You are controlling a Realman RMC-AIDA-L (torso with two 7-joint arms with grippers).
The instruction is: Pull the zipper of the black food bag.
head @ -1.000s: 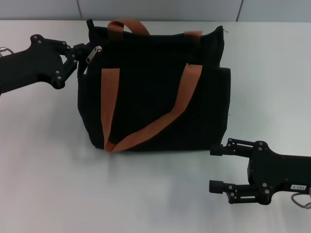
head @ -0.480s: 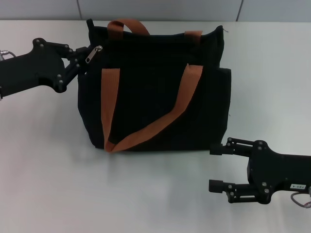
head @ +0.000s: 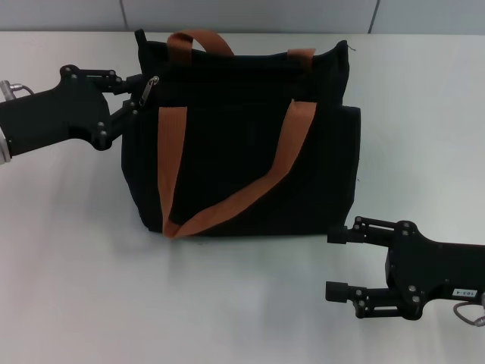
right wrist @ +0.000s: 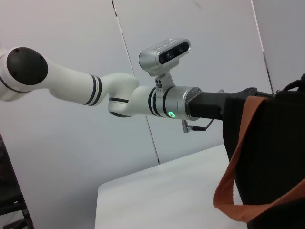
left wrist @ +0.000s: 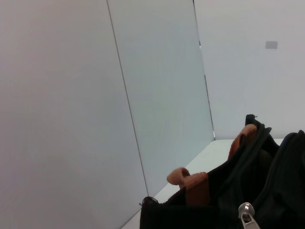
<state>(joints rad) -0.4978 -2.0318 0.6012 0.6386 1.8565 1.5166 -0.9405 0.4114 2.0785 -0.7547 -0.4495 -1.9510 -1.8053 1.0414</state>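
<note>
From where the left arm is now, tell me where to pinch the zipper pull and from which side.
Pinch the zipper by its flat silver tab, not the slider. It sticks out tilted at the upper left corner of the black food bag, so come in from the bag's left end, where the left gripper is. The zip line runs rightward, probably the pull direction. The right gripper sits open, low on the table.

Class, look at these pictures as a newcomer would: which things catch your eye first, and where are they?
The black food bag with orange straps stands mid-table. The left hand is at its upper corner beside the zipper. The right hand lies open on the table off the bag's lower corner.
</note>
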